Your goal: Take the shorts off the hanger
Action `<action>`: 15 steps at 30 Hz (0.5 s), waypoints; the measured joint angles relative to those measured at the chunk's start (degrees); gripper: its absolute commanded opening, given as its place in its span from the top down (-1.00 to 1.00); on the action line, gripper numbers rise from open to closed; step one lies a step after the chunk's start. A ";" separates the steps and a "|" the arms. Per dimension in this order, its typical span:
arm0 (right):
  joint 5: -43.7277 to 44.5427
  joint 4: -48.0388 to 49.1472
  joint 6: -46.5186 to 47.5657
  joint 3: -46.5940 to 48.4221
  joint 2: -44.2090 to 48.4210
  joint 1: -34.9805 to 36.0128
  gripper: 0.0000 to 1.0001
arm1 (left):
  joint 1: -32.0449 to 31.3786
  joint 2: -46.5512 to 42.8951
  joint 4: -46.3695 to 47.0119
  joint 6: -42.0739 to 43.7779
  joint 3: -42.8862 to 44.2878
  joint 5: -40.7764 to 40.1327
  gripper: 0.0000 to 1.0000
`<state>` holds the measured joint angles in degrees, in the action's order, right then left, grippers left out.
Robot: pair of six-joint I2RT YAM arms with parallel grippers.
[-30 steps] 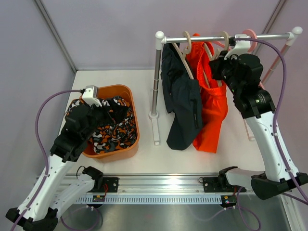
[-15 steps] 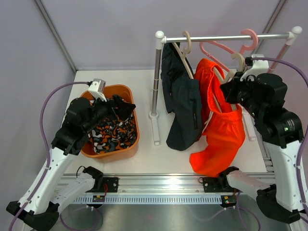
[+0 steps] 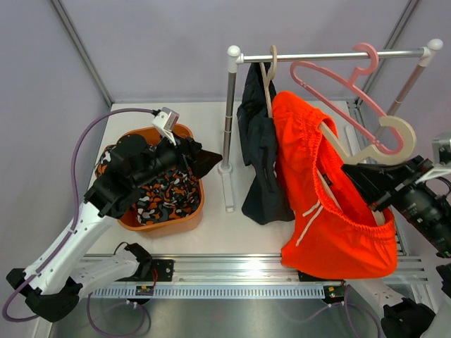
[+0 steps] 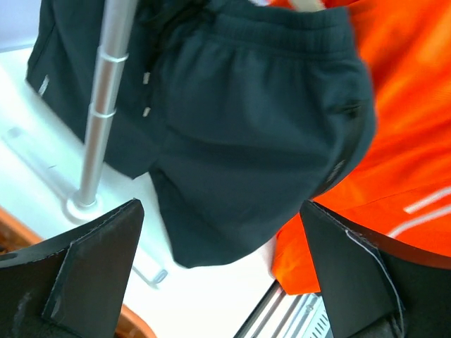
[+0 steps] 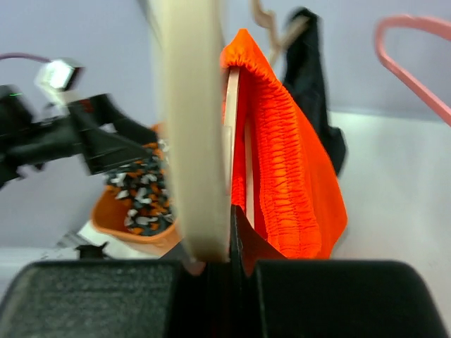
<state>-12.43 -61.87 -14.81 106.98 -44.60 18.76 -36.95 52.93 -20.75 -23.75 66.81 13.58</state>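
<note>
Jaws of the left gripper stood wide apart with nothing between them. In the top view this gripper hung over the orange basket at the left of the frame, and it pointed toward the rack. The camouflage shorts lay inside the basket.

Jaws of the right gripper were closed tightly on the cream hanger, at the right edge of the top view. The orange shorts hung on this hanger by the waistband, with the white drawstring loose in front. The hook of the hanger was apart from the rail.

The navy shorts hung on a beige hanger at the left end of the rail, just beside the orange shorts. A pink hanger hung bare on the rail at the upper right.
</note>
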 measured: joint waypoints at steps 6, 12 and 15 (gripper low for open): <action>-12.07 3.45 -2.67 2.29 1.77 0.02 1.00 | -2.51 0.39 1.27 0.44 1.97 0.02 -0.98; -23.23 8.44 -6.60 6.29 1.09 0.00 1.00 | -2.71 -0.13 1.11 1.11 2.56 -0.42 -0.98; -26.73 11.43 -7.85 7.76 0.92 0.04 1.00 | -2.73 -1.84 0.59 1.84 2.60 -2.40 -0.98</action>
<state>-39.16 -50.43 -22.65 114.74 -43.68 18.81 -39.68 51.09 -20.16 -21.91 69.41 11.18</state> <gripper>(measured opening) 0.078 0.988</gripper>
